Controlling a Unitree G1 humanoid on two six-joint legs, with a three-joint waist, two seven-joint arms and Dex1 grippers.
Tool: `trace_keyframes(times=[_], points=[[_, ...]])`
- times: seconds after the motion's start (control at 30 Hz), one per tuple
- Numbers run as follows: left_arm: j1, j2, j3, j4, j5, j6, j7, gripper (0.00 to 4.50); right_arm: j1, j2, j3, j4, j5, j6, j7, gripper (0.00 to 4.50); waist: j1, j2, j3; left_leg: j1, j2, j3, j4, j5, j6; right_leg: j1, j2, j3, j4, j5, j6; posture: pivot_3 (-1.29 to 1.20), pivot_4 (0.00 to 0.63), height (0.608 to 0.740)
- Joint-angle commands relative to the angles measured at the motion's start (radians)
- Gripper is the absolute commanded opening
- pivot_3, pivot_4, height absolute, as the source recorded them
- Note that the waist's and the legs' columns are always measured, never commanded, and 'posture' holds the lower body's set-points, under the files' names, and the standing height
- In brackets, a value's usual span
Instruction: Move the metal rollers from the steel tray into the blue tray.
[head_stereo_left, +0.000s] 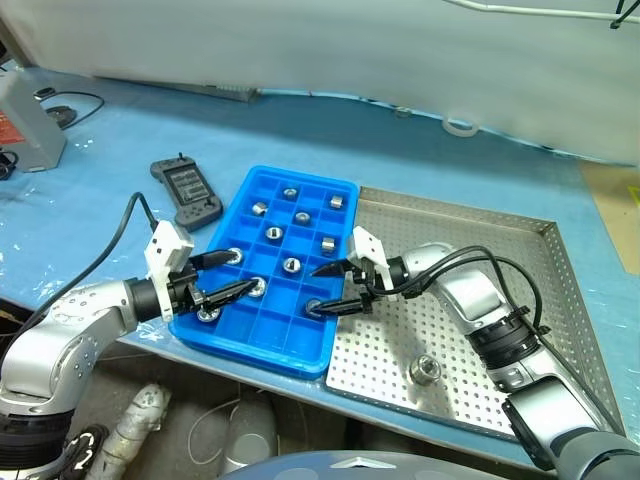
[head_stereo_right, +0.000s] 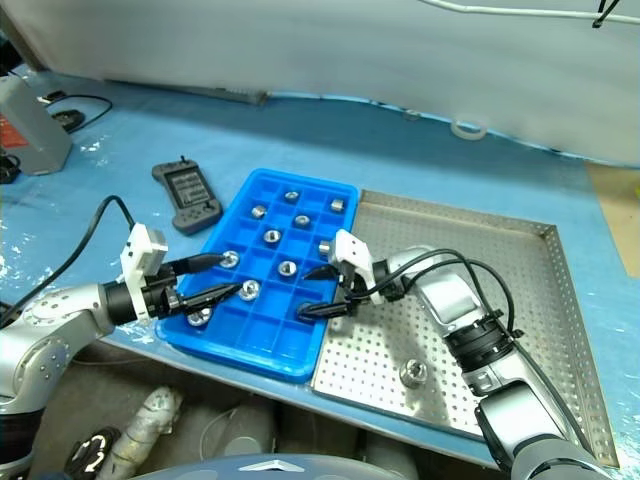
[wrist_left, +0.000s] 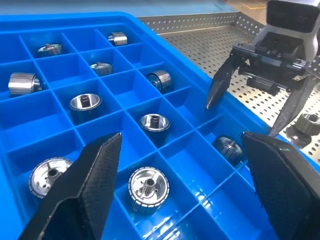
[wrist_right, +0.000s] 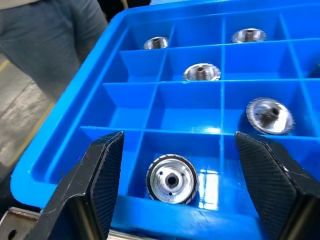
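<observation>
The blue tray (head_stereo_left: 262, 350) holds several metal rollers, each in its own compartment. My right gripper (head_stereo_left: 318, 292) hangs open over the tray's near right corner. A roller (wrist_right: 171, 179) lies in the compartment right below and between its fingers, free of them. My left gripper (head_stereo_left: 248, 270) is open and low over the tray's near left part, with rollers (wrist_left: 148, 186) in the compartments around it and nothing held. One roller (head_stereo_left: 426, 368) stands on the steel tray (head_stereo_left: 450, 225) near its front edge. From the left wrist view, the right gripper (wrist_left: 245, 107) shows at the tray's rim.
A black handheld controller (head_stereo_left: 186, 190) lies just left of the blue tray. A grey device (head_stereo_left: 25, 125) with cables sits at the far left, and a roll of tape (head_stereo_left: 460, 127) at the back. A person's trouser leg (wrist_right: 50, 40) is beyond the blue tray's front edge.
</observation>
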Motion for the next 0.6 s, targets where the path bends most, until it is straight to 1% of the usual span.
trace_keyframes(times=[0.03, 0.1, 0.17, 0.27, 0.33, 0.4, 0.5, 0.53, 0.6], points=[[-0.077, -0.024, -0.046, 0.051, 0.009, -0.044, -0.026, 4.02, 0.025, -0.045, -0.096, -0.105, 0.042, 0.034, -0.035, 3.72, 0.0, 0.0, 0.0, 0.0, 0.0, 0.0, 0.0, 0.0, 0.0, 0.0, 0.0, 0.0, 0.0, 0.0, 0.0, 0.11, 0.15, 0.74], [-0.136, -0.049, -0.101, 0.112, 0.033, -0.068, -0.051, 4.02, 0.068, -0.09, -0.14, -0.175, 0.064, 0.072, -0.047, 3.72, -0.007, -0.001, -0.001, 0.0, 0.0, 0.001, 0.0, 0.0, 0.0, 0.001, 0.0, 0.001, 0.001, 0.001, 0.001, 0.08, 0.15, 0.74], [-0.197, -0.081, -0.157, 0.171, 0.056, -0.091, -0.079, 4.02, 0.123, -0.139, -0.186, -0.246, 0.084, 0.107, -0.065, 3.72, -0.015, -0.002, -0.001, 0.0, -0.002, 0.001, 0.001, 0.0, 0.0, 0.001, 0.0, 0.002, 0.001, 0.001, 0.002, -0.02, 0.15, 0.74], [-0.29, -0.134, -0.232, 0.265, 0.087, -0.128, -0.135, 4.02, 0.213, -0.202, -0.269, -0.338, 0.114, 0.152, -0.106, 3.72, -0.045, -0.005, -0.003, 0.0, -0.003, 0.002, 0.001, 0.0, 0.001, 0.002, 0.0, 0.003, -0.001, 0.002, 0.003, -0.09, 0.15, 0.74], [-0.355, -0.173, -0.282, 0.344, 0.115, -0.163, -0.181, 4.02, 0.291, -0.234, -0.363, -0.396, 0.133, 0.186, -0.159, 3.72, -0.072, -0.005, -0.004, 0.0, -0.003, 0.001, 0.001, 0.0, 0.001, 0.002, 0.0, 0.004, -0.002, 0.005, 0.009, -0.16, 0.15, 0.74], [-0.423, -0.218, -0.321, 0.439, 0.145, -0.205, -0.222, 4.02, 0.368, -0.25, -0.463, -0.442, 0.145, 0.21, -0.217, 3.72, -0.1, -0.005, -0.004, 0.0, -0.002, 0.002, 0.001, 0.0, 0.001, 0.001, 0.0, 0.004, -0.004, 0.006, 0.013, -0.21, 0.15, 0.74], [-0.493, -0.273, -0.35, 0.55, 0.175, -0.255, -0.268, 4.02, 0.483, -0.259, -0.597, -0.497, 0.156, 0.231, -0.283, 3.72, -0.134, -0.004, -0.005, 0.0, -0.002, 0.002, 0.001, 0.0, 0.001, 0.001, 0.0, 0.004, -0.004, 0.006, 0.013, -0.28, 0.15, 0.74], [-0.518, -0.294, -0.359, 0.591, 0.187, -0.274, -0.282, 4.02, 0.544, -0.251, -0.657, -0.526, 0.154, 0.235, -0.309, 3.72, -0.144, -0.004, -0.006, 0.0, -0.002, 0.002, 0.001, 0.0, 0.001, 0.002, 0.0, 0.004, -0.005, 0.006, 0.013, -0.31, 0.15, 0.74], [-0.549, -0.321, -0.368, 0.647, 0.206, -0.303, -0.303, 4.02, 0.621, -0.238, -0.728, -0.565, 0.156, 0.237, -0.347, 3.72, -0.16, -0.003, -0.006, 0.0, -0.001, 0.003, 0.001, -0.001, 0.002, 0.002, 0.0, 0.004, -0.007, 0.006, 0.013, -0.33, 0.15, 0.74]])
